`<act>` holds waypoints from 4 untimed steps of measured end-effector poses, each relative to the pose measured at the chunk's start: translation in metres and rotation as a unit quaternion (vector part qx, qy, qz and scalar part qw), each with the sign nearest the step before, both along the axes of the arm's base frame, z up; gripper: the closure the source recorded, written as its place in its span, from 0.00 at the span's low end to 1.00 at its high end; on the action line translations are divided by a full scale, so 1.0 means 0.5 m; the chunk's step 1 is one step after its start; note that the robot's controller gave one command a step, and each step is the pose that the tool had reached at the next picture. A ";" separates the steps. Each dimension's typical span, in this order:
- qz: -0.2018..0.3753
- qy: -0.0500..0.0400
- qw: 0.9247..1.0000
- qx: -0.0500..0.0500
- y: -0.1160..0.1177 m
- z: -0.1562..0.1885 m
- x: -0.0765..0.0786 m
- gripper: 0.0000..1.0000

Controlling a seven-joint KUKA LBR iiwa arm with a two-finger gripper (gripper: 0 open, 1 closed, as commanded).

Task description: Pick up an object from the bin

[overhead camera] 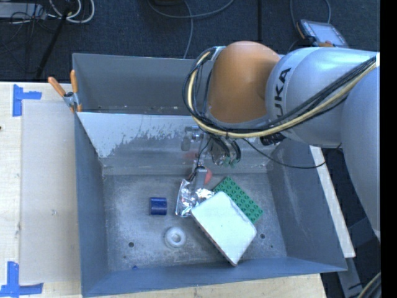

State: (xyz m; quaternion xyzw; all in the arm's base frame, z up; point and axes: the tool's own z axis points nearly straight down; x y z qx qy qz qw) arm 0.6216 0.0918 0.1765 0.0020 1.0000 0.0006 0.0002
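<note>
Grey end effector (201,168): low at mid-bin (124,151); whether it is spread or closed I cannot tell.
Foil (188,198): crumpled, just below it, on the floor.
Neighbours: white pad (224,226) and green plate (243,198) beside the foil; blue block (158,206) apart.
Progress: nothing lifted yet, I judge.

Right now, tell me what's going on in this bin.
The KUKA arm reaches in from the right, and its gripper hangs low in the grey bin, just above a crumpled piece of silver foil. The foil lies against a white rectangular block, which partly covers a green studded plate. A small blue block and a pale round ring lie apart to the left. Everything appears to rest on the bin floor.
</note>
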 end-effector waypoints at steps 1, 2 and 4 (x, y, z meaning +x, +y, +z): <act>0.298 0.001 0.955 0.000 -0.040 -0.178 -0.111 0.00; 0.296 0.000 0.955 0.000 -0.041 -0.176 -0.109 1.00; 0.300 -0.005 0.954 -0.001 0.170 0.282 -0.114 1.00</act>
